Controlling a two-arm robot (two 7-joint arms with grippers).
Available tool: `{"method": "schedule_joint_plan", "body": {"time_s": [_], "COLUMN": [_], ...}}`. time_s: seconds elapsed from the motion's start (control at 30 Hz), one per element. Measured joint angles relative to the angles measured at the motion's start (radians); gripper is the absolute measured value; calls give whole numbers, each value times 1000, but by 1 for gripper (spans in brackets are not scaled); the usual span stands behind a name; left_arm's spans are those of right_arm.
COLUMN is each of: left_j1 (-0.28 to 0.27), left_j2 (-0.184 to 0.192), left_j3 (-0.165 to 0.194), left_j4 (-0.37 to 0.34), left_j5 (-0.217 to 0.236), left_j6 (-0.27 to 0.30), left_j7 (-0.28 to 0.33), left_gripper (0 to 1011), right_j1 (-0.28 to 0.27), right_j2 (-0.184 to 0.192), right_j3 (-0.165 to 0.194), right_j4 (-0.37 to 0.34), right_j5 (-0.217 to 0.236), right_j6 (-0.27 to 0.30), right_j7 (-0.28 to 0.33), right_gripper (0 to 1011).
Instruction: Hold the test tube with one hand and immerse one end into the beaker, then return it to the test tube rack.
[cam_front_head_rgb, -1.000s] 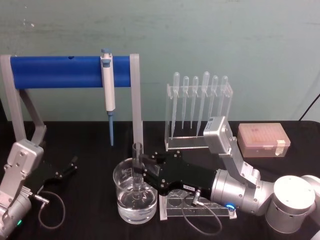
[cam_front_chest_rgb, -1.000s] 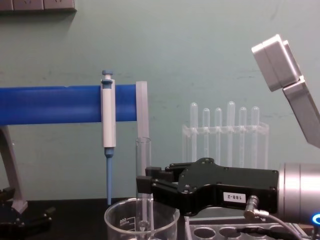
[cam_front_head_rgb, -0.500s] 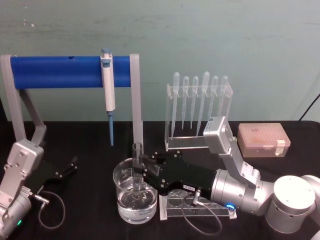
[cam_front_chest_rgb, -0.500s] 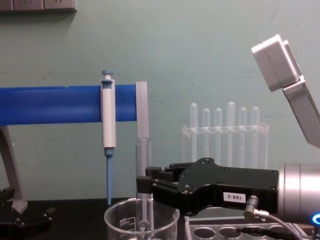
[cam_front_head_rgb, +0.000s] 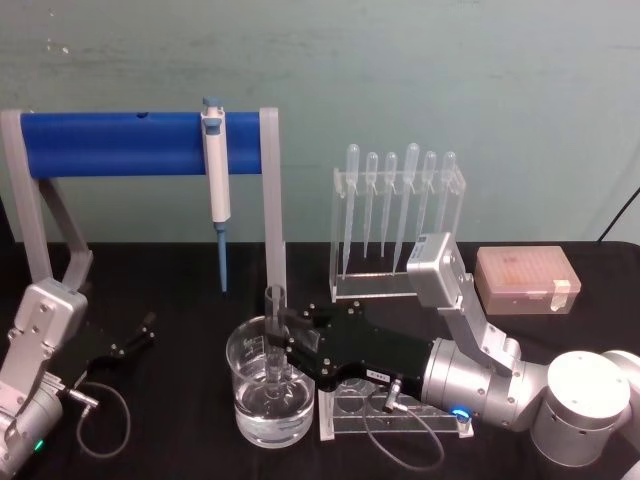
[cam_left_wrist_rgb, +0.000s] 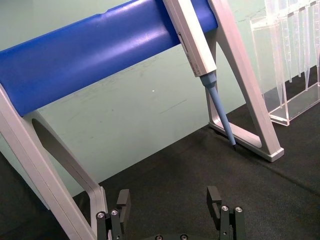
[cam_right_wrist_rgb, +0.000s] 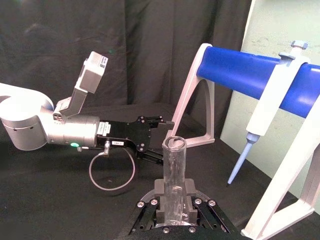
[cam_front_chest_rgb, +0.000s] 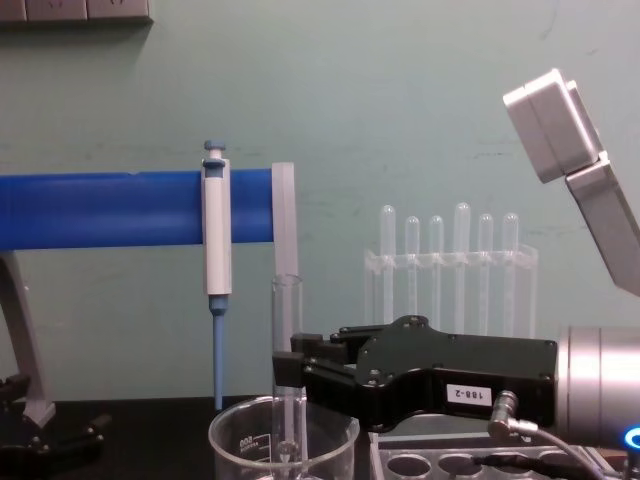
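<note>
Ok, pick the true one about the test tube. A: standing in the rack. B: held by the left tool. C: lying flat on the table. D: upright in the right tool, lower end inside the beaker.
D: the right tool grips the test tube upright, its lower end inside the beaker; the left tool sits open and apart.

We see the right gripper clamped on the test tube, which stands upright with its lower end inside the beaker. Just right of the beaker lies the rack; well left of it, the left gripper rests, fingers spread.
</note>
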Motion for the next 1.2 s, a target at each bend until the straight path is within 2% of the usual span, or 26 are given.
{"method": "schedule_joint_plan", "body": {"time_s": [1.2], "left_j1": [0], "left_j2": [0], "left_j3": [0], "left_j4": [0], "left_j5": [0], "left_j6": [0], "left_j7": [0], "left_gripper": [1000], "right_j1": [0], "right_j2": [0], "right_j3": [0], "right_j4": [0], "right_j5": [0], "right_j6": [0], "right_j7": [0], "right_gripper": [241]}}
